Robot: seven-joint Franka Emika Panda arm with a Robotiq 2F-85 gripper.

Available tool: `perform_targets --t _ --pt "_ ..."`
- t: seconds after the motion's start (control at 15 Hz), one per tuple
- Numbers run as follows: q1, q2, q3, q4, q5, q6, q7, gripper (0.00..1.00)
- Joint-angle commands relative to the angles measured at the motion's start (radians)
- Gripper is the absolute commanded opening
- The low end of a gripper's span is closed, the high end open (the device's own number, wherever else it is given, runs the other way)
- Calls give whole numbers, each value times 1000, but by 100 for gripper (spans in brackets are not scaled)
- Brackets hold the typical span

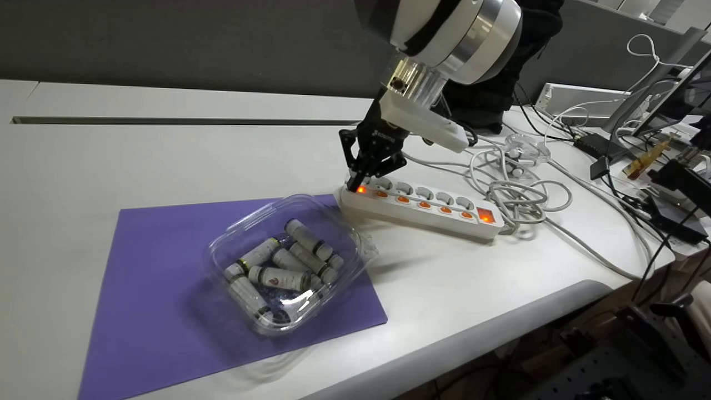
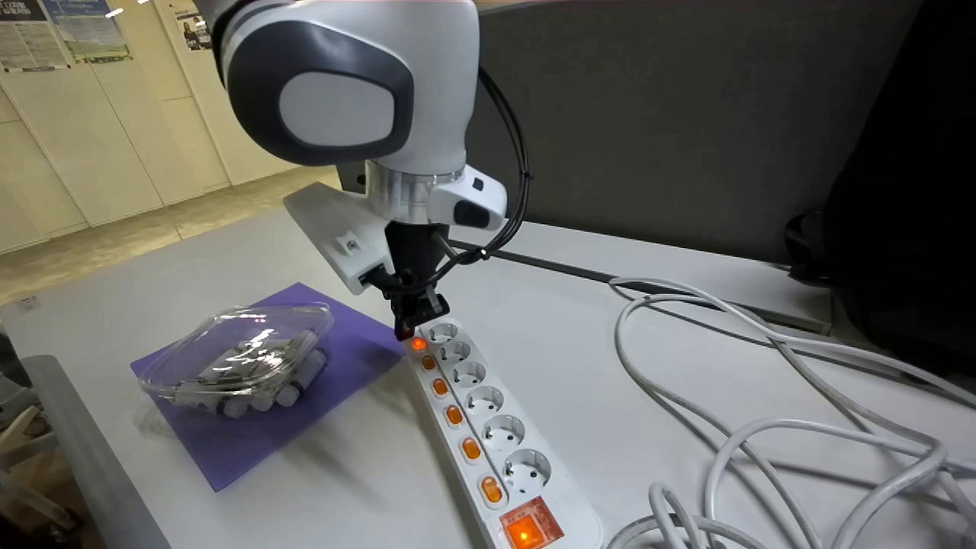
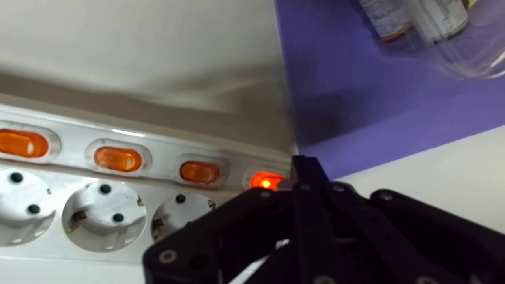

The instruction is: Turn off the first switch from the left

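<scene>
Fingers [image 3: 305,169] are drawn together into one narrow tip, with nothing seen between them. First switch [image 3: 267,181] sits at the end of the power strip [image 1: 412,215] nearest the purple sheet [image 1: 155,289]; it glows, which suggests it is on. Tip stands at the switch's outer end; whether it touches cannot be told. Step in hand, as judged: lining up or beginning the press; switching off not yet achieved. Next move calls for a short, firm downward push on the half that tips it off, keeping clear of the neighbouring switch [image 3: 199,172]. Pose: arm [image 1: 450,33] reaches from above, gripper [image 1: 354,183] slanting down toward the strip in an exterior view.
</scene>
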Motion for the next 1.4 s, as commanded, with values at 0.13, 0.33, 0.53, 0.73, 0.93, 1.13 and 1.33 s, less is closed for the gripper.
perform_targets --t 0.13,0.33,0.53,0.73,0.93,1.13,1.33 --pt "9 -58 -7 -47 -25 13 29 0" --pt "28 -100 -29 -82 -51 6 72 0" --pt "43 -124 -55 -106 -80 4 115 0" --pt "40 -121 -62 -105 -58 17 152 0" --pt "-49 -238 41 -190 62 -94 -23 0" --pt "-66 -284 70 -208 200 -231 -206 0" --pt "-24 -339 34 -227 273 -376 -345 2"
